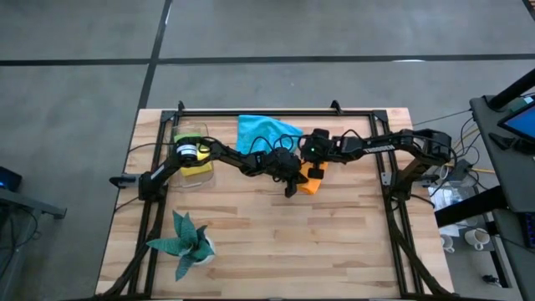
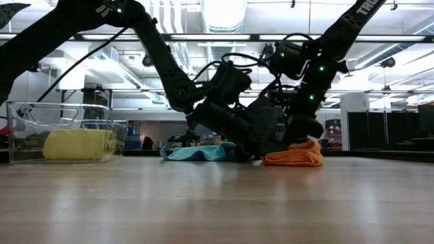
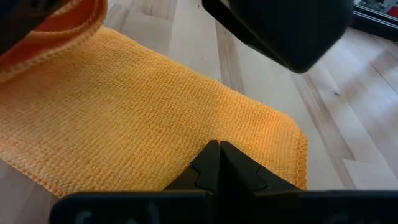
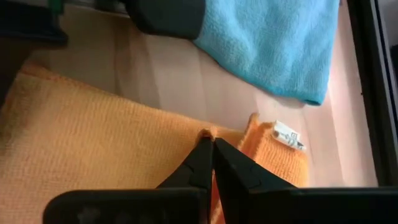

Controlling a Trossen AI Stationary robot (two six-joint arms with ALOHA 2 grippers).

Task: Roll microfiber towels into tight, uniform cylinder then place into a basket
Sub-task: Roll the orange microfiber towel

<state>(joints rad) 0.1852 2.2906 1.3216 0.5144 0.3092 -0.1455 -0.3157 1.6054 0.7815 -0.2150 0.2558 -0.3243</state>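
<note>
Orange towel: your orange towel (image 1: 311, 184) lies mid-table, partly folded, under both grippers; in the low view it sits bunched flat, not yet a cylinder.
Right gripper: your right gripper (image 4: 209, 147) is pinched tight on a fold of the orange towel, probably to lift the edge and start the roll.
Left gripper: your left gripper (image 3: 219, 149) has its fingers pressed together, tips resting on the orange cloth with nothing visibly caught between them; it seems placed there to pin the cloth flat.
Blue towel: the blue towel (image 1: 263, 132) waits spread just behind, near the frame's far rail.
Basket: the basket (image 2: 64, 122) stands at the table's left, already holding a rolled yellow towel (image 2: 79, 144).
Plant: the plant (image 1: 185, 242) sits near the front, well apart.
</note>
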